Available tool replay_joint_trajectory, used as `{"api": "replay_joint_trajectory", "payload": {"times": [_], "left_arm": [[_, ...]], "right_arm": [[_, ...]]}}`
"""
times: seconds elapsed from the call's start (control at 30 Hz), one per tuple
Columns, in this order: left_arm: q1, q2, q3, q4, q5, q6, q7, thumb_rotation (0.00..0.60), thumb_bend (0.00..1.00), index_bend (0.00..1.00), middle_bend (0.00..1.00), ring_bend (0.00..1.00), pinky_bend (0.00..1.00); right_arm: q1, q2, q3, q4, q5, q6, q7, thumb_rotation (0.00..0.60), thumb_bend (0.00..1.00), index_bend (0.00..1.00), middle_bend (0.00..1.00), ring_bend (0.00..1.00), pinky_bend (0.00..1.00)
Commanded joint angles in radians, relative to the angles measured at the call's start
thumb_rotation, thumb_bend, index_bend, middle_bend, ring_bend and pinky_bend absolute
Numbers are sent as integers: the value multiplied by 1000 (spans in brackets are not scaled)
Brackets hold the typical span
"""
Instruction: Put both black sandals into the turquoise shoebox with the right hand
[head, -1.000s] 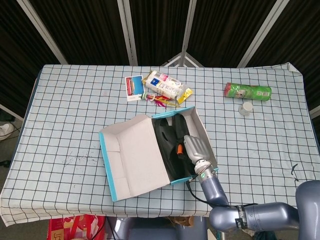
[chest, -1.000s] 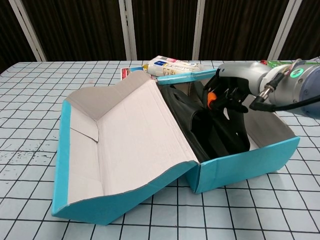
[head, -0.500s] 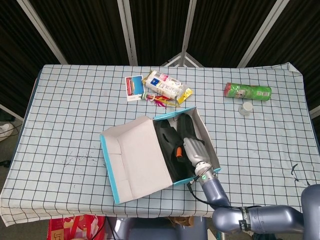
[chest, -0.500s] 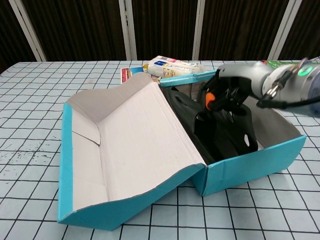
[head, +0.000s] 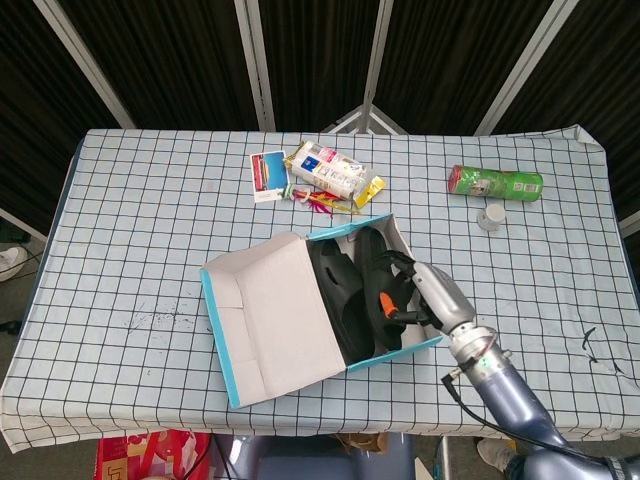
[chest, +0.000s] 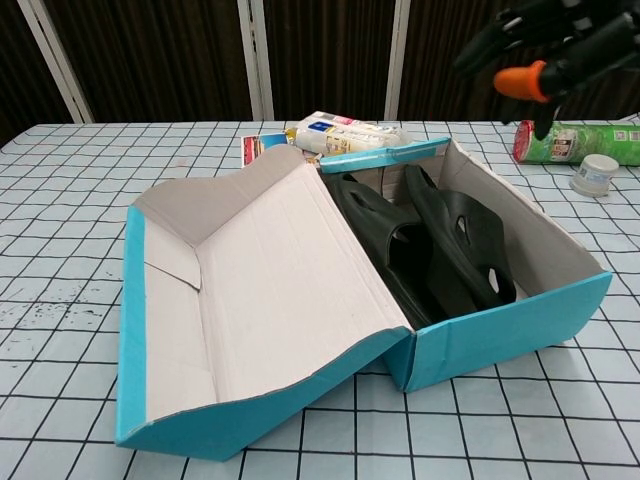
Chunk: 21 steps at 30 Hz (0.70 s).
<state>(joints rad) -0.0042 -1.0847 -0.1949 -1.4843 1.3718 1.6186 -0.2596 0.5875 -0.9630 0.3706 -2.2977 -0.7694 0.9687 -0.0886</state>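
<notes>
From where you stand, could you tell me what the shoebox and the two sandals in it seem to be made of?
The shoebox: likely cardboard, matte turquoise outside, plain whitish inside, with sharp folded flaps. The sandals: probably moulded rubber or foam, uniformly black with a dull sheen and cut-out holes; which one, I cannot tell.

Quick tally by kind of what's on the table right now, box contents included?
Black sandals: 2, both in the box
Turquoise shoebox: 1
Green canister: 1
White cap: 1
Snack packet: 1
Card: 1
Coloured clips pile: 1
Total: 8
</notes>
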Motion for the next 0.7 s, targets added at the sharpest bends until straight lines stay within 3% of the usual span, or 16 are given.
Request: {"api": "replay_joint_trajectory", "payload": {"times": [0.03,0.13,0.3,0.4,0.7], "left_arm": [[5,2,2,-3,8,12,-3,600,373,165,44,32,131],[8,3,7,-7,17,19,0,600,374,165,47,32,131],[11,6,9,-11,21,26,5,600,373,165,55,32,131],[14,10,11,-13,16,22,12,600,373,165,56,32,131],[11,37,25,-59,-17,-34,59,600,373,165,56,30,131]], "right_arm": [[-254,102,-242,-8,-410,152,-215,600,429,256,93,309,366],[-353,63,-325,55,-565,269,-246,600,399,249,79,282,346],[-454,-8,-375,185,-693,433,-319,600,324,246,76,258,341],[-500,-54,-381,260,-713,517,-378,600,305,237,76,240,317],[-556,-112,-360,408,-699,621,-458,600,303,237,76,234,314]]}}
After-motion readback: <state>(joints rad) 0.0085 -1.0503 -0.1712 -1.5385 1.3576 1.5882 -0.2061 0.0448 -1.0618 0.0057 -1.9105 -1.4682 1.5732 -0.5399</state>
